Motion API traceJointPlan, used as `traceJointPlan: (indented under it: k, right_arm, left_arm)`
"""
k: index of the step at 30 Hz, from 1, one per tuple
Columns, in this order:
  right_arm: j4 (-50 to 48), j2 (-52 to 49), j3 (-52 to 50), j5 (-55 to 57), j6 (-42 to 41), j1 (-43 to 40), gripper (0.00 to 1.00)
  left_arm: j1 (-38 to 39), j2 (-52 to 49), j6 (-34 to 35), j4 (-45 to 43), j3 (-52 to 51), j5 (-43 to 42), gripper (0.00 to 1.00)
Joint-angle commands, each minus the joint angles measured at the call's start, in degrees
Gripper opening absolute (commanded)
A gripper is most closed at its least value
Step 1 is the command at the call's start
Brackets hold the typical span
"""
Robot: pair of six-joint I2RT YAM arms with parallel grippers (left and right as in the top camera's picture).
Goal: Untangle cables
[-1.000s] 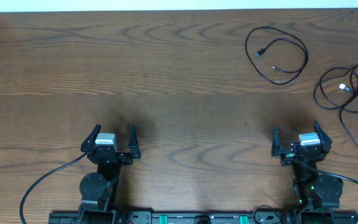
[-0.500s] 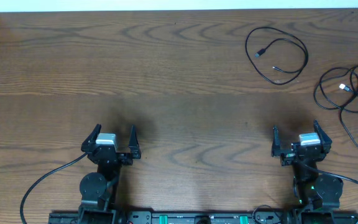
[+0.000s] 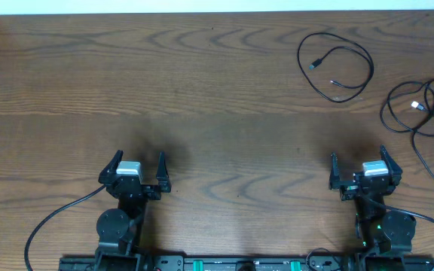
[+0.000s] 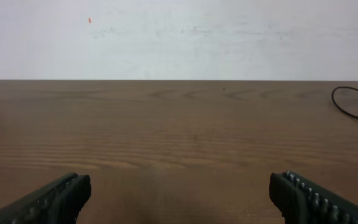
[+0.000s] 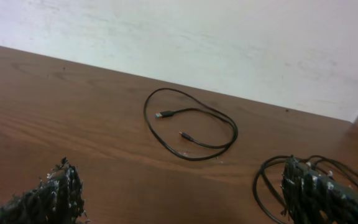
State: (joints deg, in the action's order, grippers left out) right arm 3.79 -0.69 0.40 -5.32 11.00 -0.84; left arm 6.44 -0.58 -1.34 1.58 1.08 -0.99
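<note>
A single black cable lies in a loose loop at the back right of the table; it also shows in the right wrist view and its edge in the left wrist view. A tangle of black cables with a small white plug end lies at the far right, partly seen in the right wrist view. My left gripper is open and empty near the front left. My right gripper is open and empty at the front right, well short of both cables.
The wooden table stretches bare across the left and middle. A white wall stands behind the far edge. Thick black arm wires trail at the front by the arm bases.
</note>
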Motion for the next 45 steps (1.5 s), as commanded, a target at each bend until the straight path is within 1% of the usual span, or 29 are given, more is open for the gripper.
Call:
traceJointPlan:
  k: [1,12,20,45]
  right_arm:
    - [0.2,0.4,-0.1,0.3,-0.5,-0.3,0.99]
    - [0.2,0.4,-0.1,0.7,-0.8,-0.3,0.99]
    - [0.2,0.4,-0.1,0.7,-9.3,-0.3,0.99]
    - [0.2,0.4,-0.1,0.7,-9.5,-0.2,0.99]
  left_arm:
    - [0.1,0.3,-0.6,2.6,-0.9,0.3,0.98]
    - [0.1,0.3,-0.6,2.6,-0.9,0.3,0.98]
    - [0.1,0.3,-0.6,2.6,-0.9,0.3,0.98]
    - [0.1,0.3,-0.5,2.6,-0.9,0.3,0.98]
